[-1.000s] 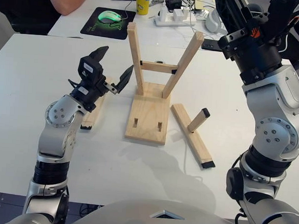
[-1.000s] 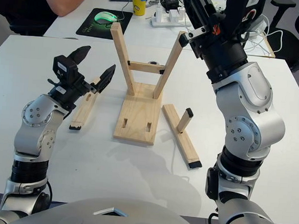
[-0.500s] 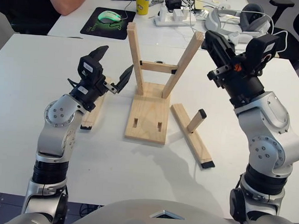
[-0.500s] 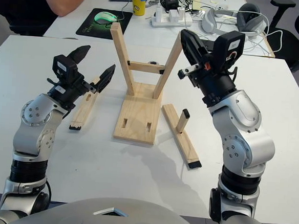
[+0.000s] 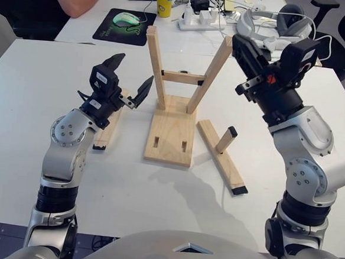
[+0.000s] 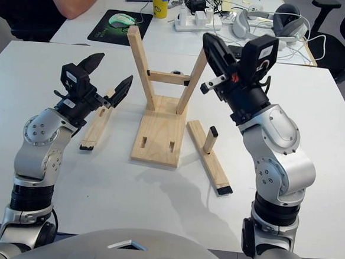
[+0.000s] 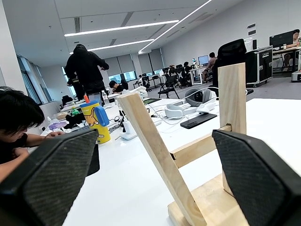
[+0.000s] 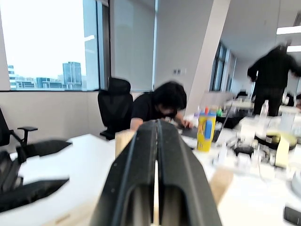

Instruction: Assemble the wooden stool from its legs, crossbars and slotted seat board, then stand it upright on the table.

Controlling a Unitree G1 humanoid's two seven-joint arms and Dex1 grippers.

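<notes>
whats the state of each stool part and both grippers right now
seat board: flat on the table, two near slots empty
upright legs: standing at the board's far end, joined by a crossbar
right loose leg: lying flat, short crossbar sticking up from it
left loose leg: lying flat, unattached
left gripper: open, empty, above the left loose leg
right gripper: shut, empty, near an upright leg's top

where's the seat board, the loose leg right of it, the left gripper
seat board [image 5: 171, 135]: left eye view, middle of board
loose leg [image 5: 229, 171]: left eye view, its near half
left gripper [image 5: 134, 67]: left eye view, midway between fingertips
</notes>
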